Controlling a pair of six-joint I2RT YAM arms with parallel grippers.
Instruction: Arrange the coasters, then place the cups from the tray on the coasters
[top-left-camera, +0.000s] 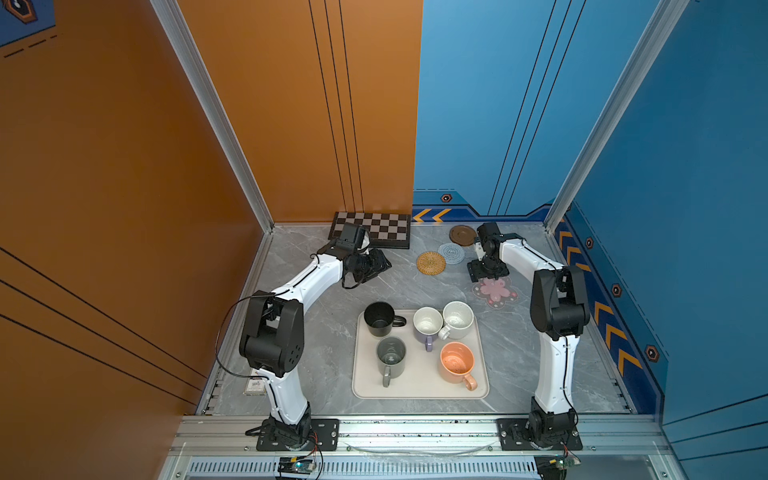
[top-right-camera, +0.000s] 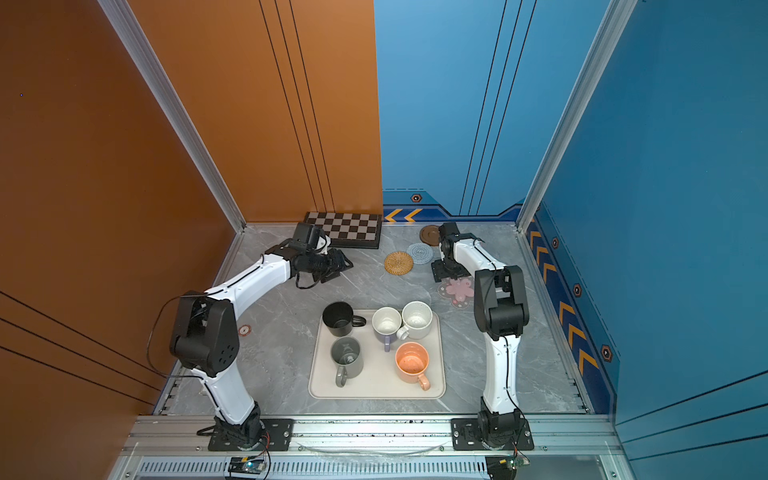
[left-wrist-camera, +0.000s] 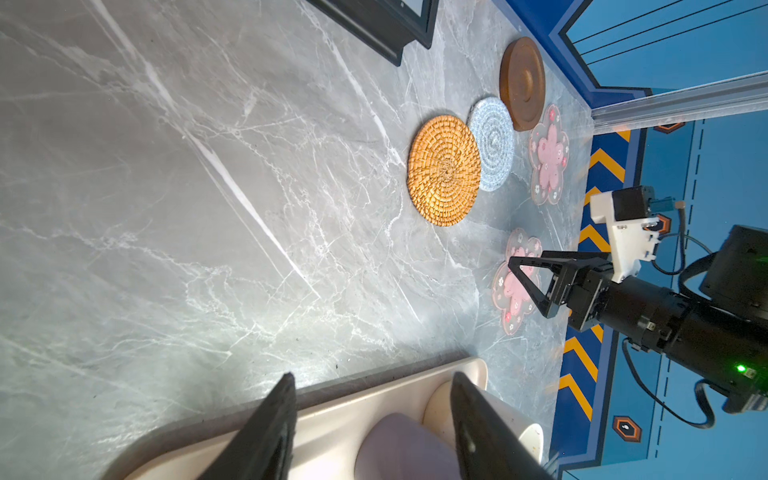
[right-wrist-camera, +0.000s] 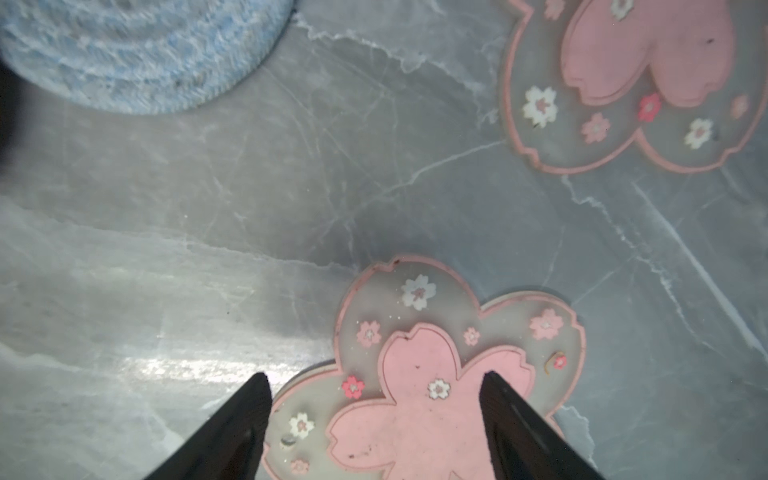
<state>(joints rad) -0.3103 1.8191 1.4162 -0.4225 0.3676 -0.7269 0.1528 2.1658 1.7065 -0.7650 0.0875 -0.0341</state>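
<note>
Straddling blossom coaster (right-wrist-camera: 419, 361), flat on desk (top-left-camera: 316, 299) just beyond tray's (top-left-camera: 419, 374) far right corner: right gripper (right-wrist-camera: 374, 380), jaws released, empty. Beyond far left corner: left gripper (left-wrist-camera: 372, 377), jaws parted, empty. On tray, grey mug (top-left-camera: 390, 353) upright, handle pointing toward near rim.

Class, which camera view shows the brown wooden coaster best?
Left wrist: the wooden coaster appears whole, large, with clear rings. Both top views show the coaster small, beside the right arm. The right wrist view misses it.
</note>
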